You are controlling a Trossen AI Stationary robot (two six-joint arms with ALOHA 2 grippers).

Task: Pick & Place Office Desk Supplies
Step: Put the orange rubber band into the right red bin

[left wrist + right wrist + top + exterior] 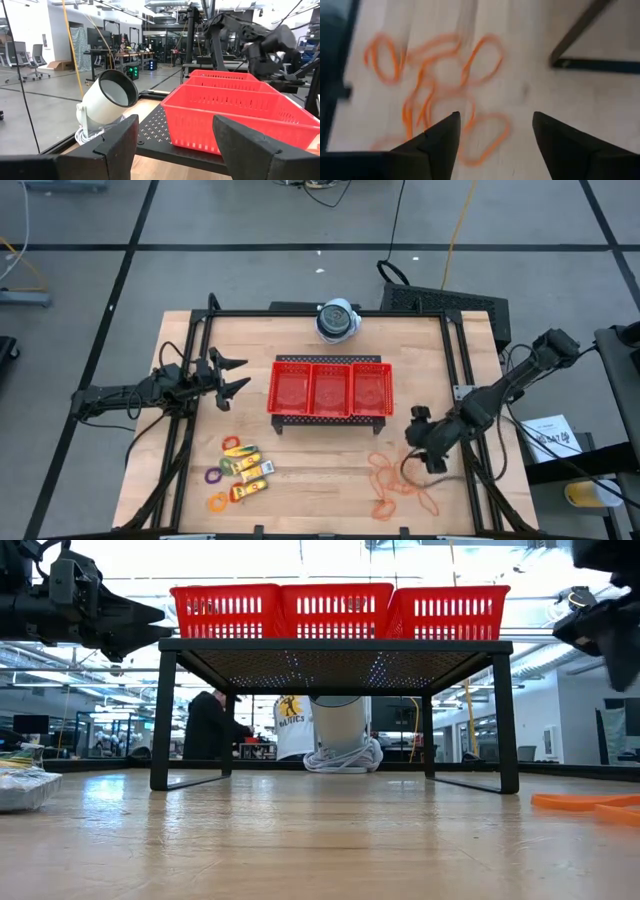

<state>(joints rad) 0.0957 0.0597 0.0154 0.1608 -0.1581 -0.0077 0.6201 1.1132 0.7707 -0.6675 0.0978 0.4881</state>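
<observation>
Nearest the front edge of the wooden desk [300, 500] lie the supplies waiting to be sorted. On the robot's left side sits a small cluster: yellow labelled packets [250, 470] with coloured rings [215, 476] in purple, orange, green and pink scattered around them. On the right side is a loose tangle of thin orange rubber bands [395, 485], flat on the wood and overlapping one another.

The right end effector [432, 452] hangs just above and beside the rubber bands, pointed down at them. In its wrist view the two dark fingers [440, 137] are spread wide with nothing between them, and the orange loops show blurred on the desk below, so the arm seems to be in motion. Judging by this pose, it is lining up to pick up a band.

Farther back, in the middle of the desk, a red mesh tray [330, 388] with three compartments stands raised on a black perforated stand [335, 655]; it looks like the place the supplies are meant to go. All three compartments appear empty.

The left end effector [232, 376] waits in the air just to the left of the tray, fingers apart and holding nothing, facing the tray.

At the far edge stands a round white-grey device [337, 320]. Beyond the desk, a person [210, 725] is visible in the room.
</observation>
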